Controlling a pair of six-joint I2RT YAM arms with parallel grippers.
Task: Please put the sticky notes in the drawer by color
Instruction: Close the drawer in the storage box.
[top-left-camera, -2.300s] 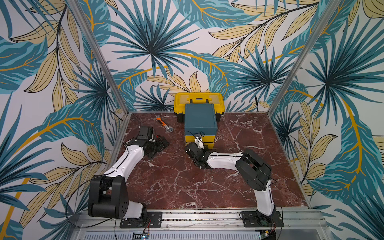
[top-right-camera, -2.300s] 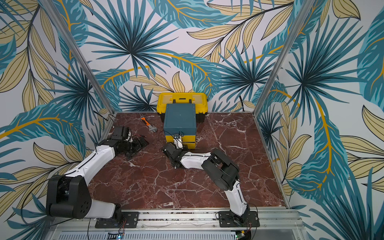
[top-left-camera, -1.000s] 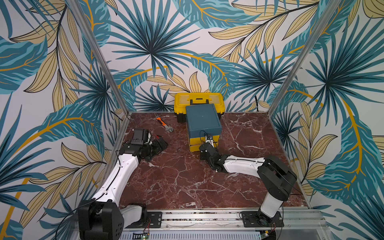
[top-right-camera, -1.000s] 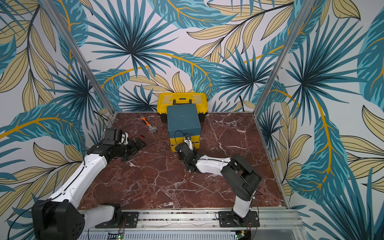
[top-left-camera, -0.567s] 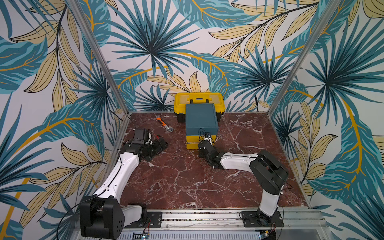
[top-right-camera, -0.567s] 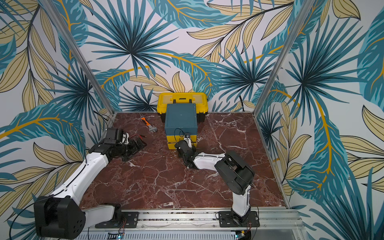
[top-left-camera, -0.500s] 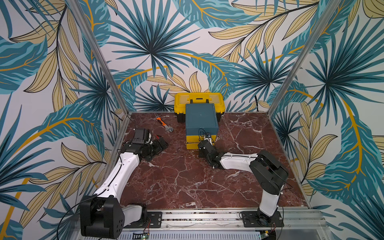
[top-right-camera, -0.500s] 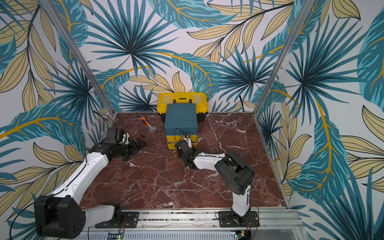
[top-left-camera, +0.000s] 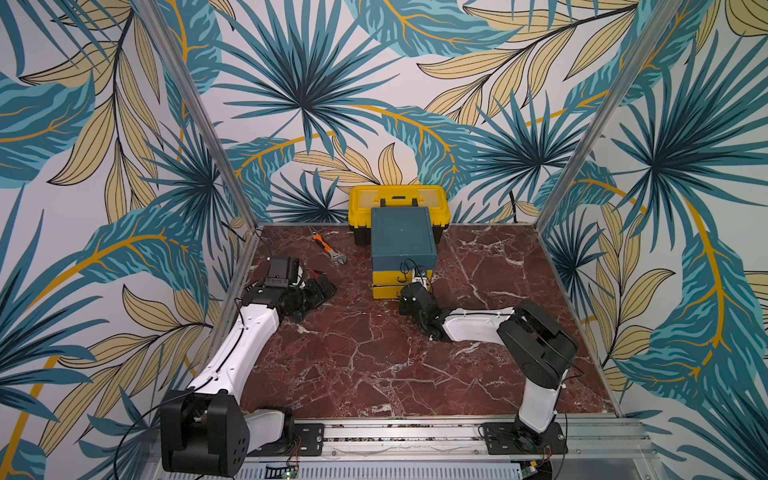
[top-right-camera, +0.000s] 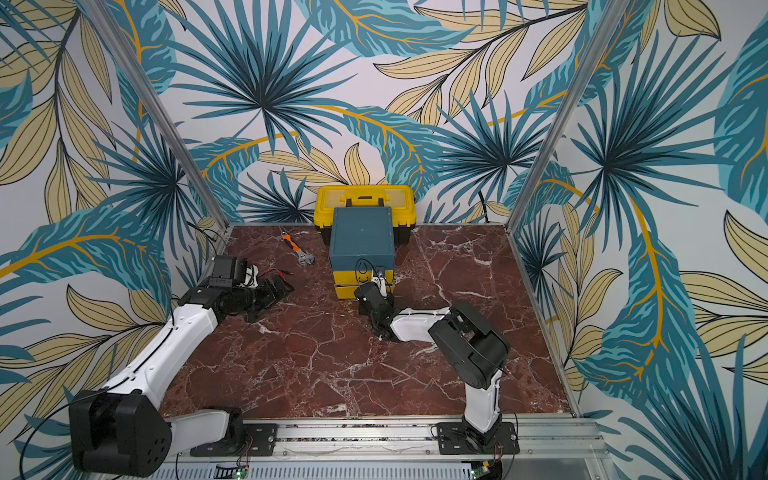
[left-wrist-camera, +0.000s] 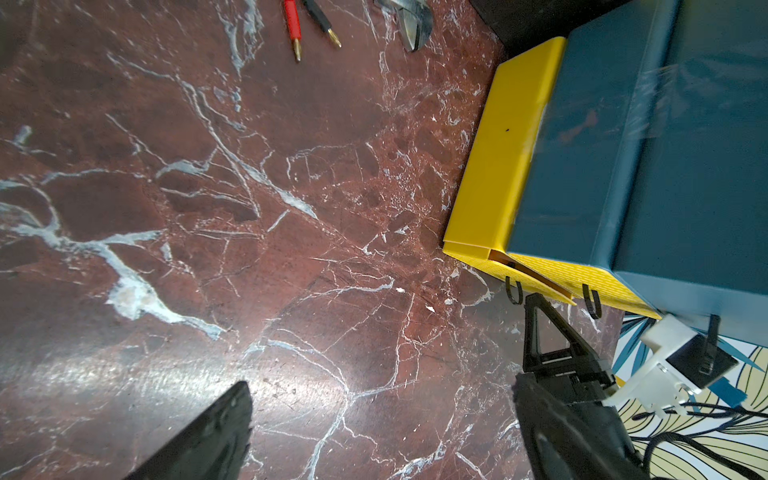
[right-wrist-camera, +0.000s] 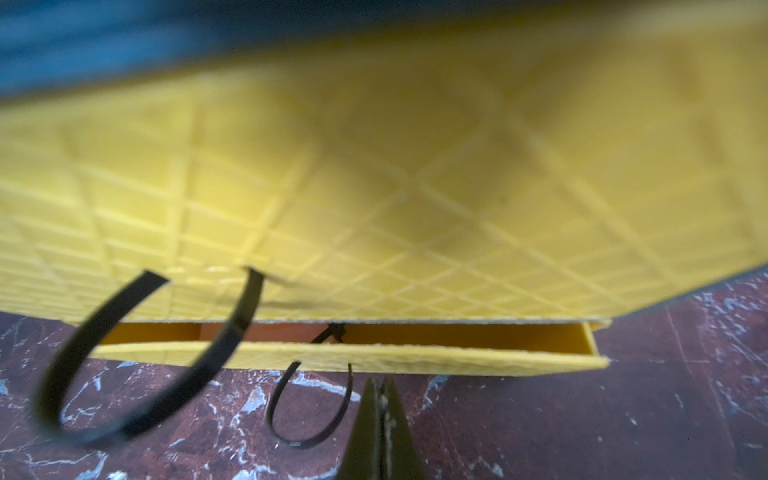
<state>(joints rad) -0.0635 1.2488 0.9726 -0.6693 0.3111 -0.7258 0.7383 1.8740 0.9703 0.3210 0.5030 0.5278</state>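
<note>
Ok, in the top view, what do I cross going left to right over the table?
Left gripper → drawer → right arm's elbow. Left out because they overlap others: wrench, toolbox, right gripper.

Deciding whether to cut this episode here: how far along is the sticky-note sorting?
Done, apparently: no sticky notes show on the table in any view; something orange-pink shows inside the bottom drawer. In hand: on the drawer cabinet the bottom drawer is ajar by a slit; the right fingers, shut, sit right by its front, likely to push it in. Left fingers open, empty, off to the side. Left: close that slit.
</note>
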